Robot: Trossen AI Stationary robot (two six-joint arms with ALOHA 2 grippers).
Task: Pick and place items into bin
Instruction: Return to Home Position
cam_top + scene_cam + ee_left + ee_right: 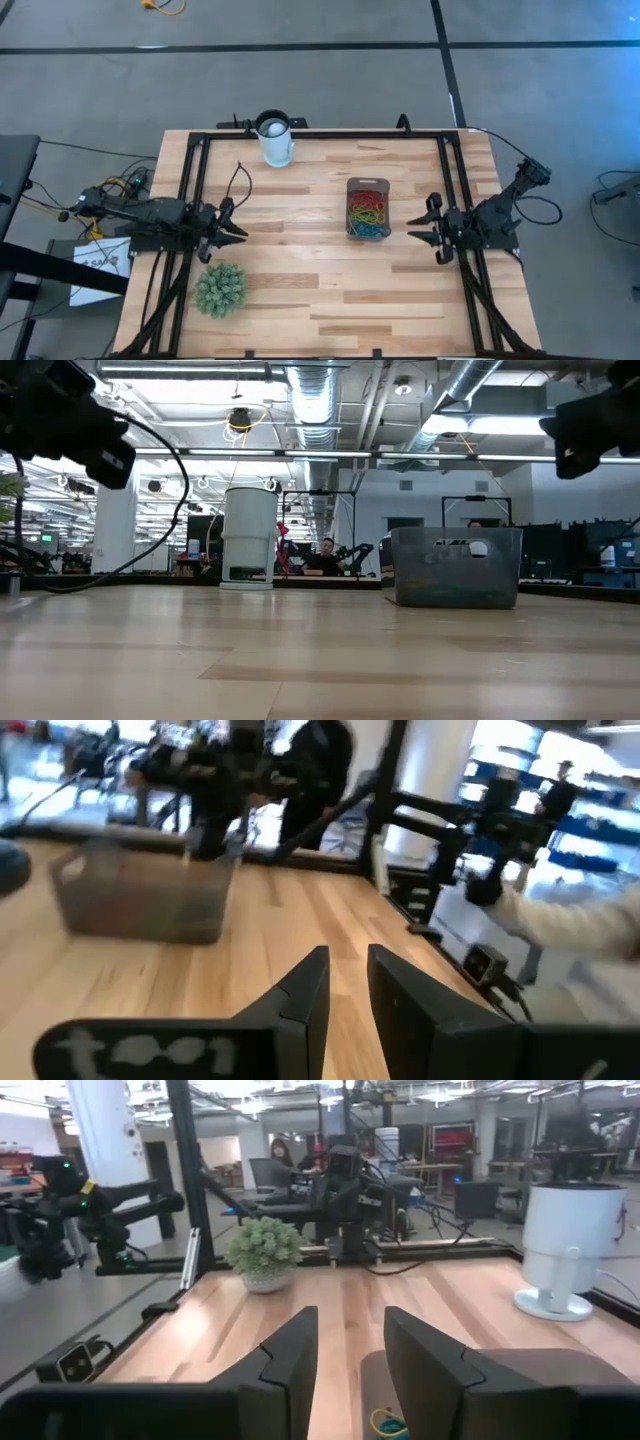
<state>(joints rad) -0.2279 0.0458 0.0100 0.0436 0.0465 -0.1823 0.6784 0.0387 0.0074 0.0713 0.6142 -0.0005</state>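
Two claws hang over opposite sides of the counter (320, 290), and neither holds anything. At the left edge, the left claw (236, 228) points in toward the middle, its fingers only a narrow gap apart. Close by it, lower in the high view, a green spiky ball (221, 289) sits on the wood. A white lamp (275, 138) stands upright at the far edge, left of centre. Right of centre is the bin (368, 181), flat on the counter with its long side running front to back. The rubber bands (368, 212) lie heaped inside it in a tangle of red, yellow, green and blue. Near the bin's right side, not touching it, the right claw (428, 224) faces the bin with its fingers partly open.
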